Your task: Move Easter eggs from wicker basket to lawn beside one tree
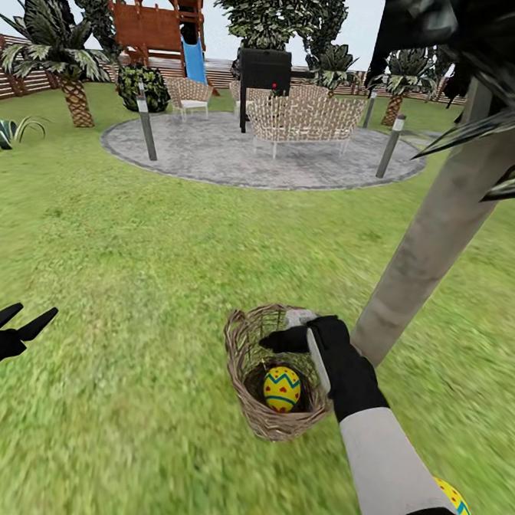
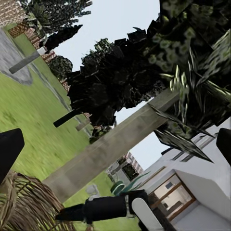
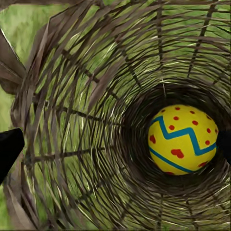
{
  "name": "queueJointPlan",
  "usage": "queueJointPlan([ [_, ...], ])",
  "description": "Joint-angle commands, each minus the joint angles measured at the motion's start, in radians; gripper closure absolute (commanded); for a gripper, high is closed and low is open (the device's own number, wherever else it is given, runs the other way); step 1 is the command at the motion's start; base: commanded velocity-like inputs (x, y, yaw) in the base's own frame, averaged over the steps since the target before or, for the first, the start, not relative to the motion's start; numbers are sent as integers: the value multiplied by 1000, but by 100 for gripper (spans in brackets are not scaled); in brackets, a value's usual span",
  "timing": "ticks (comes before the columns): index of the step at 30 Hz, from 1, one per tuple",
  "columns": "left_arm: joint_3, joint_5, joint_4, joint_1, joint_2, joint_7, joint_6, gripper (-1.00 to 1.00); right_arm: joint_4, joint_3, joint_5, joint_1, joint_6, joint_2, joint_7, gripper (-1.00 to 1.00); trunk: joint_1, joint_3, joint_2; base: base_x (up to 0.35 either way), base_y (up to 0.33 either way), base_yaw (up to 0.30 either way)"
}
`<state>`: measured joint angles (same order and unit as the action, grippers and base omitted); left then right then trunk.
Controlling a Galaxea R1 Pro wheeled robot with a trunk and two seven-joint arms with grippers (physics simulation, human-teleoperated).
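Looking down from the head, you have an egg on the grass [image 1: 454, 498] at the lower right, half hidden behind your right forearm, close to the basket. Just beyond it sits the basket [image 1: 244, 341] on the lawn [image 1: 133, 279], with one egg [image 1: 281, 388] lying at its bottom; the right wrist camera looks straight down the woven wall [image 3: 72, 120] at that same egg [image 3: 182, 139]. Your right gripper [image 1: 307, 339] hovers at the basket's rim, above the egg; its jaws are spread and pinch nothing. Well to the left of the basket, your left gripper [image 1: 29, 320] hangs over bare grass, jaws also spread and empty. Just right of the basket stands the tree trunk [image 1: 435, 239], leaning in view, dark leaves overhead. Far beyond the basket lie the grey patio [image 1: 218, 155], wicker chairs [image 1: 302, 118] and a playset [image 1: 155, 20].
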<state>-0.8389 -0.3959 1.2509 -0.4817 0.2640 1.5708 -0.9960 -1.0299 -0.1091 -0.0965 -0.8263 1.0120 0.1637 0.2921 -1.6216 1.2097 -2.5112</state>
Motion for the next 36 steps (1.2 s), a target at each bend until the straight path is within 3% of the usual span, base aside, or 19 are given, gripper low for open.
queueJointPlan([
  [1, 0, 0, 0, 0, -1, 0, 0, -100, 3, 3, 34, -1, 0, 0, -1, -100, 0, 0, 0, 17, 4, 0],
  [3, 0, 0, -2, 0, -1, 0, 0, -100, 9, 6, 76, -2, 0, 0, -4, -100, 0, 0, 0, 8, 2, 0],
  [5, 0, 0, -3, 0, -2, 0, 0, -100, 16, 7, 92, -2, 2, 3, -6, -100, 0, 0, 0, 3, 1, 0],
  [12, 0, 0, -7, 0, -2, 0, 1, -100, 56, 12, 99, -2, 5, 1, -21, -100, 0, 0, 0, 0, 0, 0],
  [15, 2, 1, -8, 0, -2, 0, 0, -100, 84, 44, 100, -2, 4, 4, -120, -100, 0, 0, 0, 0, 0, 0],
  [16, 2, 2, -8, 0, -2, 0, 0, -100, 88, 59, 103, -2, 4, 4, -186, -100, 0, 0, 0, 0, 0, 0],
  [19, 2, 1, -8, 0, -3, 0, 1, -100, 91, 67, 104, -2, 4, 5, -238, -100, 0, 0, 0, 0, 0, 0],
  [30, 4, 2, -7, 0, -2, 0, 1, -100, 102, 70, 104, -18, 3, 5, -249, -100, 0, 0, 0, 78, 0, 0],
  [36, 1, 0, -8, 1, -3, 0, 5, -100, 229, 83, 108, -66, 2, 6, -249, -100, 0, 0, 0, 71, 0, 0],
])
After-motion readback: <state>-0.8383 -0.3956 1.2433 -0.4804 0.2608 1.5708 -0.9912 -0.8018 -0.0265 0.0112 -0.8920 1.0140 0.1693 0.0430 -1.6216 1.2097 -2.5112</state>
